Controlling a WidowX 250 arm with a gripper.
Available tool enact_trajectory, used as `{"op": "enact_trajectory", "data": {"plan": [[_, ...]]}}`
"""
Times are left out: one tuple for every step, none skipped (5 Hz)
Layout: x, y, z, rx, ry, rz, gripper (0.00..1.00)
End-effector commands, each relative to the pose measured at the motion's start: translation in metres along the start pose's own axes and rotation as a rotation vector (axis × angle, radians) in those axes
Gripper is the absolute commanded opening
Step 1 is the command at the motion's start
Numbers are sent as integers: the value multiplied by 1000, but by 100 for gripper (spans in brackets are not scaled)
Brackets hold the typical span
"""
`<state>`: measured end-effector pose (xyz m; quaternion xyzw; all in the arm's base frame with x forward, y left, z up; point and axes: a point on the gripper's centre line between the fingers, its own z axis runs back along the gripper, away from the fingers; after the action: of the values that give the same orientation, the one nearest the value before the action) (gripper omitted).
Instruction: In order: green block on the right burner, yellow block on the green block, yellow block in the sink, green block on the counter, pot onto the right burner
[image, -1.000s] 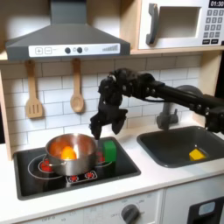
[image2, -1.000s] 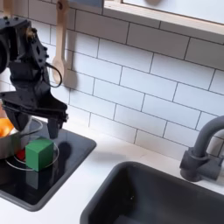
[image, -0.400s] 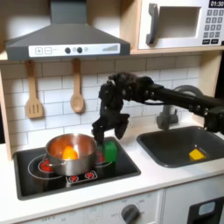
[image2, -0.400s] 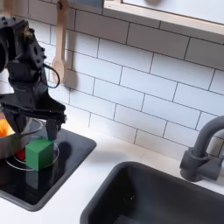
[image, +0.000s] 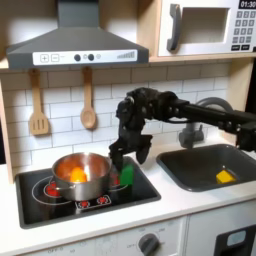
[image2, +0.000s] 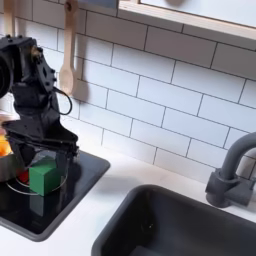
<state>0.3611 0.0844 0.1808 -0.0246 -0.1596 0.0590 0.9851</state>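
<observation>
Lower than a second ago, the end effector (image: 124, 156) has dropped over the green block (image2: 43, 177), fingers apart on either side of it, not yet closed. In the first exterior view, left to right: the pot (image: 81, 173) sits on the cooktop's left burner with an orange piece (image: 77, 175) inside; the green block rests on the right burner near the cooktop's right edge; the yellow block (image: 225, 176) lies in the sink (image: 200, 166) at the worktop's (image: 170, 205) right end.

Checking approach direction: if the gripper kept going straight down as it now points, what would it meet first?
Most likely the green block on the burner: the open gripper hangs just above it. Depth is unclear, so alignment isn't certain.
</observation>
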Motion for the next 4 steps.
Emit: {"op": "enact_trajectory", "data": {"plan": [[1,2,-2,4,-1,-14,100],[3,5,-3,9,-1,-13,100],[3,5,-6,7,9,-7,100],[8,7,-9,13,12,-11,100]]}}
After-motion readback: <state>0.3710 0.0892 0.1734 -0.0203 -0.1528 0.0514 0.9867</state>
